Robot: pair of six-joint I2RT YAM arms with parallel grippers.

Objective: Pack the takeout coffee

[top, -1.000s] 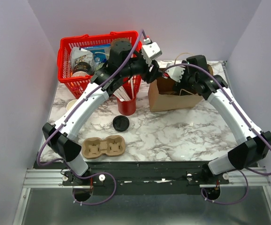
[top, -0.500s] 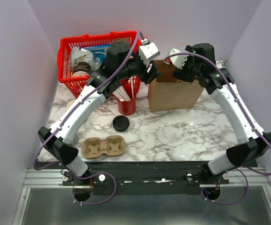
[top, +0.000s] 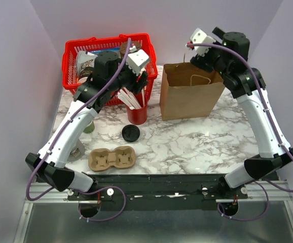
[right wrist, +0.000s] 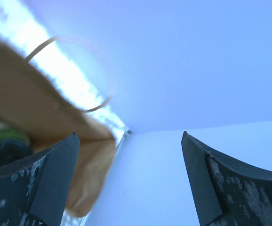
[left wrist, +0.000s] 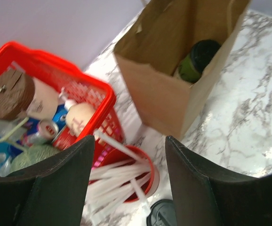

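Both arms have drawn away from the tall brown paper bag [top: 189, 98]. The left hand [top: 141, 76] has swung back toward the far-left corner of the white marble worktop [top: 187, 142], and the right hand [top: 199, 53] has risen above the bag's far right corner.

From above, the bag stands upright near the far edge, right of centre, with its mouth open; its inside does not show here. The left hand hangs by the near rim of a red plastic mesh basket [top: 108, 38] filled with packets, just above a red cup of white stirrers [top: 137, 115]. A loose round black plastic lid [top: 131, 133] lies just in front of that cup. A brown pulp two-cup carrier [top: 112, 158] sits at the near edge, left of centre.

From the left wrist, the two dark fingers stand wide apart with nothing between them. Beyond them the bag gapes, and the takeout coffee [left wrist: 198, 59], a small green paper cup under a round black lid, sits low inside it. The basket lies to the left and the stirrer cup is just below the fingers.

From the right wrist, the fingers are spread wide and empty against the pale wall. The bag's rim fills the left side. A blurred glimpse of green and black shows low at the left edge, inside the bag.
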